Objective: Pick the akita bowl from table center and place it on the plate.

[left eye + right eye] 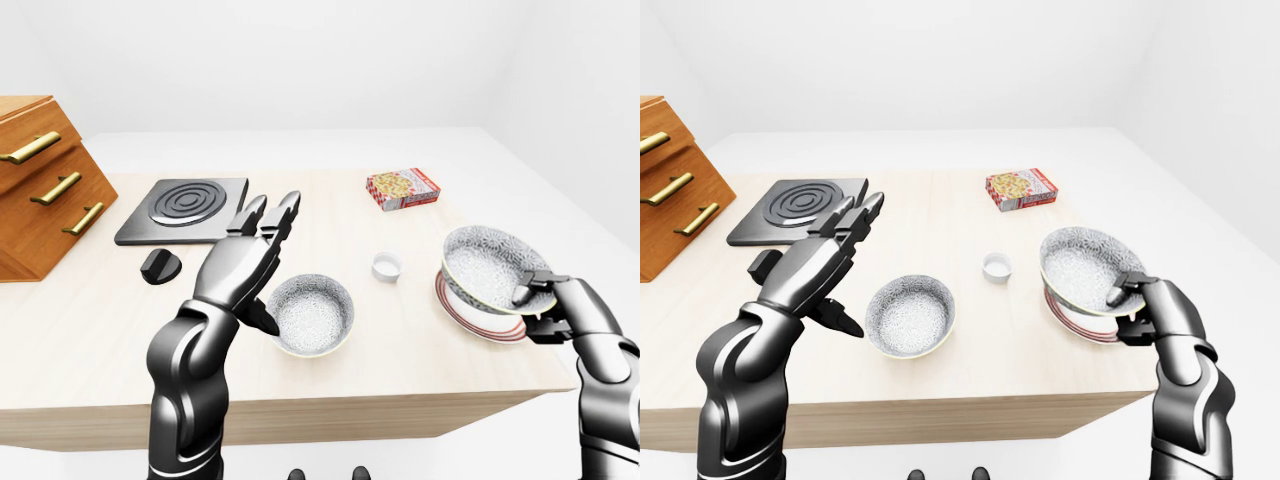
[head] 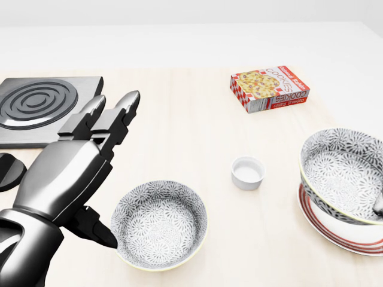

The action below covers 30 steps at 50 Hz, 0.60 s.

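The akita bowl (image 2: 344,173), white with a dense grey pattern, sits tilted over the red-striped plate (image 2: 335,232) at the right of the head view. I cannot tell whether it touches the plate. My right hand (image 1: 538,297) is shut on the bowl's right rim, with a finger hooked inside; in the head view only a fingertip shows at the right edge. My left hand (image 1: 262,262) hovers open, fingers (image 2: 116,107) stretched out, beside a second patterned bowl (image 2: 159,224) near the table's bottom edge.
A small white cup (image 2: 248,172) stands left of the plate. A cookies box (image 2: 269,88) lies at the upper right, a black burner plate (image 2: 42,107) and a black knob (image 2: 7,171) at the left. A wooden drawer cabinet (image 1: 40,185) occupies the table's left end.
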Motion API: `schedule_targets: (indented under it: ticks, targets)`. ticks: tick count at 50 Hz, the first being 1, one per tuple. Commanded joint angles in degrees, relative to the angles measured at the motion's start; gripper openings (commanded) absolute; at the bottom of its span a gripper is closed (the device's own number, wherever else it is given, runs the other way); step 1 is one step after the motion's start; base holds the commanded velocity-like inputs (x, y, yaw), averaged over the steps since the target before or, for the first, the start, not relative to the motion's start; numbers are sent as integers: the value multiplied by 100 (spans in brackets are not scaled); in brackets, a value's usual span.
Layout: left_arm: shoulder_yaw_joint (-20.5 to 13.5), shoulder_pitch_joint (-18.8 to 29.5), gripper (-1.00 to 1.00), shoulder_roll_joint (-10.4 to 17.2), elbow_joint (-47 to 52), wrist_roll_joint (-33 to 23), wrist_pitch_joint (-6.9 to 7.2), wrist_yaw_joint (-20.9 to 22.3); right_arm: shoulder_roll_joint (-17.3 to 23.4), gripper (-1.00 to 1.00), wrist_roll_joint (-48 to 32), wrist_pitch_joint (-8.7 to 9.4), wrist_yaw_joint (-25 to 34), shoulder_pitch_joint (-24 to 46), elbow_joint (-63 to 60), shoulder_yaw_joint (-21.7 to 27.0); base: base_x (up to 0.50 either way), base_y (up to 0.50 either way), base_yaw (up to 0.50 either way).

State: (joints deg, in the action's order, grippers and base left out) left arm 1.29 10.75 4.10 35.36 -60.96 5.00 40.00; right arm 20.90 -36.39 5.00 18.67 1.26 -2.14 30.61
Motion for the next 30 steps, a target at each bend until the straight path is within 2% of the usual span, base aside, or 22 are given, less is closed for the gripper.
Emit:
schedule_targets:
  ticks: [1, 20, 30]
  targets:
    - [29, -42, 100, -22, 31, -15, 0, 0, 327, -100, 979, 0, -654, 242, 608, 7, 0, 0, 0]
    - [155, -296, 100, -124, 149, -119, 0, 0, 785, -100, 1078, 0, -1539, 691, 2521, -443, 0, 0, 0]
    - [134, -228, 100, -102, 81, -84, 0, 0, 994, -100, 1137, -385, -1942, 1047, 3556, -804, 0, 0, 0]
